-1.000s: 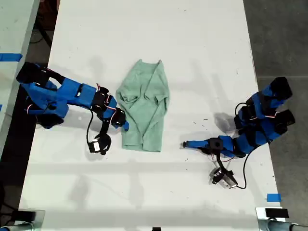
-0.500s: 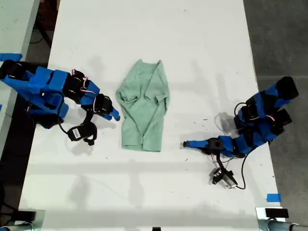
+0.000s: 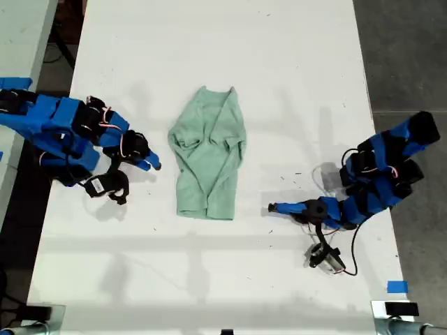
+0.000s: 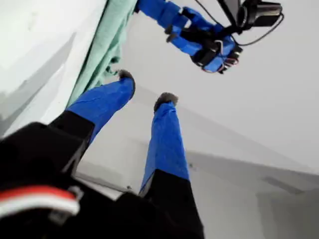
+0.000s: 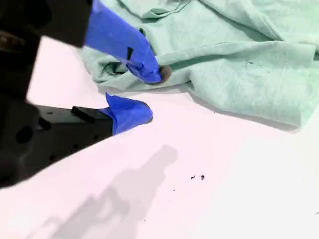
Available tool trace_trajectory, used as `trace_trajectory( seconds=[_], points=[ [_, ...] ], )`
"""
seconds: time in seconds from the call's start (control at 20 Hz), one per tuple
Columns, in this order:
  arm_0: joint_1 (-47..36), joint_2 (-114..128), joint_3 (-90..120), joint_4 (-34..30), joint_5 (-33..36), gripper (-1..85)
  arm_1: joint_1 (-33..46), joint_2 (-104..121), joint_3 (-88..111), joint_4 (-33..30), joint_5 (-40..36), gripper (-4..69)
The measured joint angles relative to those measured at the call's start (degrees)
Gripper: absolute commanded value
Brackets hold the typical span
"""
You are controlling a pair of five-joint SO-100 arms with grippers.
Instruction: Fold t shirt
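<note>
White worktop (image 3: 279,70), a few dark specks on the surface. Grey floor (image 3: 405,56) along the exterior view's right. Blue tape (image 3: 397,287) near the worktop's lower right corner in the exterior view; more blue tape (image 3: 14,83) on the pale surface at that view's left.

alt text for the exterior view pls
A pale mint-green wrinkled cloth t shirt, folded into a narrow oblong, lies mid-table on a white table. A blue robot arm sits at each side, neither gripper touching it.

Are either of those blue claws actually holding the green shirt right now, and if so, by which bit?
Neither. My first gripper and my second gripper are both open and empty; the t shirt lies loose on the table.
</note>
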Motion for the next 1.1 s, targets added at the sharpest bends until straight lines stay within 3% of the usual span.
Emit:
trace_trajectory(
  seconds=[0.2,0.35,0.5,0.6,0.75,1.1],
  points=[
    [-0.1,29.0,18.7,-4.3,-1.7,-0.1,3.8,20.5,21.3,3.0,3.2,14.7],
    [-1.1,52.3,33.0,-6.2,-2.0,0.5,4.1,39.3,40.3,3.2,7.6,15.0],
    [-0.5,60.7,38.8,-6.8,-6.0,7.8,2.7,59.8,59.3,2.6,11.5,13.3],
    [0.1,61.6,42.5,-6.7,-5.3,18.6,1.8,72.3,69.3,2.5,13.1,12.7],
    [9.9,62.1,49.1,-8.9,6.8,19.0,1.5,84.6,76.1,3.0,13.3,12.7],
    [30.7,62.1,50.1,-9.8,5.5,19.0,4.3,86.9,77.2,3.0,11.0,12.0]
  ],
)
